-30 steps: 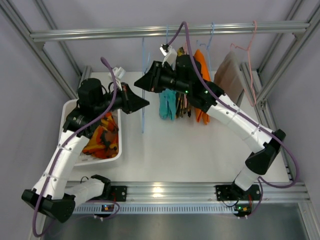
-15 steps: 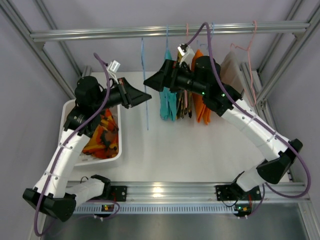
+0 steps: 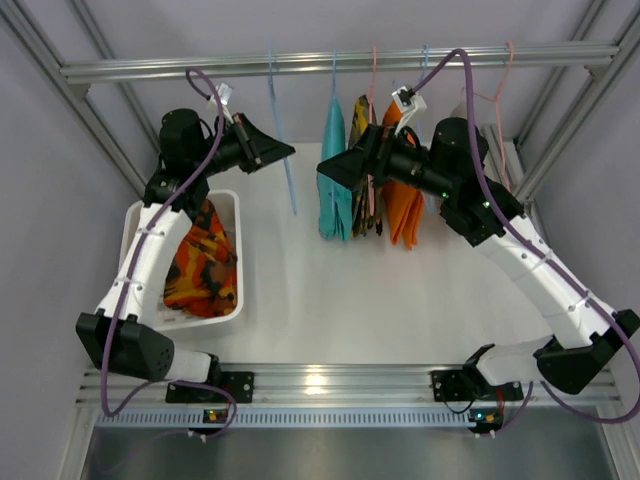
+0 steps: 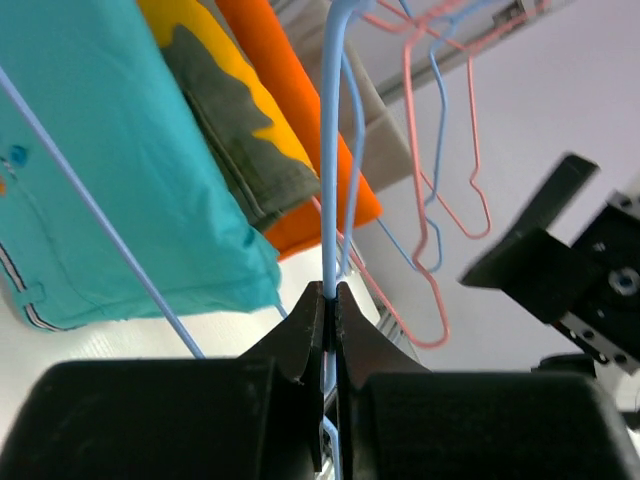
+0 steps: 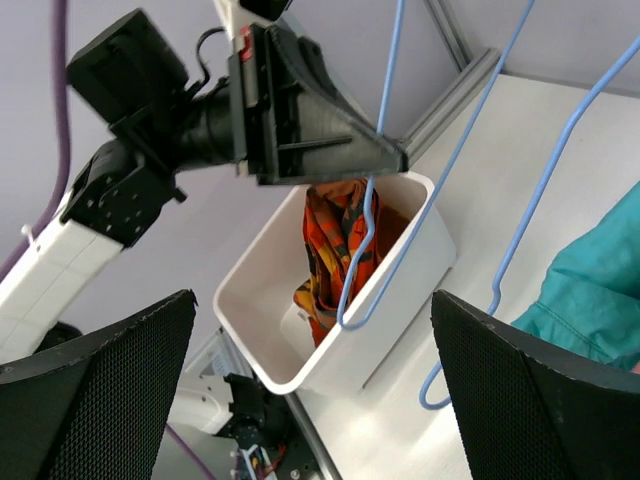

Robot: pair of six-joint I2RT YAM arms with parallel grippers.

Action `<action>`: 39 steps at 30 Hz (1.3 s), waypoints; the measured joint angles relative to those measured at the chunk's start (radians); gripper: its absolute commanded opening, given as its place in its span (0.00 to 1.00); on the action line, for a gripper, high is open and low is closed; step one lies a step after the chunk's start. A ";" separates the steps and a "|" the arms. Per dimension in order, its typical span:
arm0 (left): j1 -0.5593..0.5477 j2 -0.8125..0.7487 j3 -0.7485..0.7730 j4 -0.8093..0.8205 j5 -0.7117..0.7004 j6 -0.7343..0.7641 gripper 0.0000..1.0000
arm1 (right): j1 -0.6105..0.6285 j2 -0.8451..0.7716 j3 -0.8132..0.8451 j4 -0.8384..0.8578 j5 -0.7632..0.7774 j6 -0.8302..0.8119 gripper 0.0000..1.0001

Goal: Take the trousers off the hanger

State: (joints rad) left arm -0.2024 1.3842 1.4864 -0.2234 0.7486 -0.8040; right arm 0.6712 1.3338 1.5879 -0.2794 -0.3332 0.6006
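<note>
My left gripper (image 3: pixel 288 150) is shut on the wire of a bare blue hanger (image 3: pixel 284 165), whose top reaches up to the rail (image 3: pixel 180 68). In the left wrist view the jaws pinch that blue hanger (image 4: pixel 331 200) at the tips of the left gripper (image 4: pixel 328 292). Patterned orange trousers (image 3: pixel 203 262) lie in the white bin (image 3: pixel 236 300). Teal trousers (image 3: pixel 335 175) hang from the rail. My right gripper (image 3: pixel 325 172) is in front of them, open and holding nothing. The right wrist view shows the right gripper (image 5: pixel 312 300) spread wide, facing the patterned trousers (image 5: pixel 335 240) and the hanger (image 5: pixel 372 200).
On the rail, right of the teal trousers, hang a dark patterned garment (image 3: pixel 362 165), an orange garment (image 3: pixel 405 205), and bare pink (image 3: pixel 505 90) and blue hangers. Frame posts stand at both back corners. The bin (image 5: pixel 370 345) sits at the table's left edge.
The right gripper opened and drew back to the right, away from the blue hanger. The left arm lifted the hanger up and back toward the rail.
</note>
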 measured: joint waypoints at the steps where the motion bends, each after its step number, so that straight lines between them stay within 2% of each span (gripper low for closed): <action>1: 0.012 0.016 0.011 0.003 0.003 -0.007 0.00 | -0.003 -0.008 -0.004 0.002 -0.010 -0.008 1.00; 10: 0.059 0.126 0.100 0.020 0.027 -0.035 0.00 | -0.075 -0.082 -0.065 0.015 -0.107 -0.033 1.00; 20: 0.059 0.117 0.047 0.018 0.044 -0.031 0.02 | -0.094 -0.084 -0.085 0.017 -0.121 -0.033 1.00; 21: 0.059 0.113 0.036 0.013 0.044 -0.031 0.08 | -0.095 -0.084 -0.090 0.018 -0.121 -0.033 1.00; 23: 0.059 0.108 0.024 0.004 0.043 -0.028 0.15 | -0.096 -0.084 -0.097 0.015 -0.119 -0.034 0.99; 24: 0.059 0.105 0.021 -0.003 0.043 -0.026 0.25 | -0.097 -0.084 -0.099 0.015 -0.117 -0.033 1.00; 27: 0.059 0.090 0.021 -0.011 0.043 -0.012 0.37 | -0.098 -0.083 -0.102 0.016 -0.115 -0.033 0.99; 28: 0.059 0.081 0.021 -0.014 0.042 -0.008 0.44 | -0.098 -0.083 -0.102 0.016 -0.114 -0.033 1.00; 30: 0.059 0.060 0.021 -0.017 0.040 0.000 0.49 | -0.098 -0.083 -0.102 0.016 -0.115 -0.034 0.99; 31: 0.059 0.047 0.021 -0.019 0.039 0.004 0.56 | -0.098 -0.083 -0.102 0.016 -0.115 -0.034 0.99; 35: 0.059 -0.018 0.021 -0.045 0.018 0.045 0.70 | -0.098 -0.084 -0.102 0.016 -0.116 -0.038 1.00; 39: 0.061 -0.116 0.021 -0.085 -0.027 0.113 0.79 | -0.098 -0.095 -0.102 0.008 -0.111 -0.060 1.00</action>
State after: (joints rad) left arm -0.1417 1.2682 1.5070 -0.3088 0.7219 -0.6910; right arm 0.5728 1.2385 1.4857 -0.2718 -0.4442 0.5404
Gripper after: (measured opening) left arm 0.759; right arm 0.993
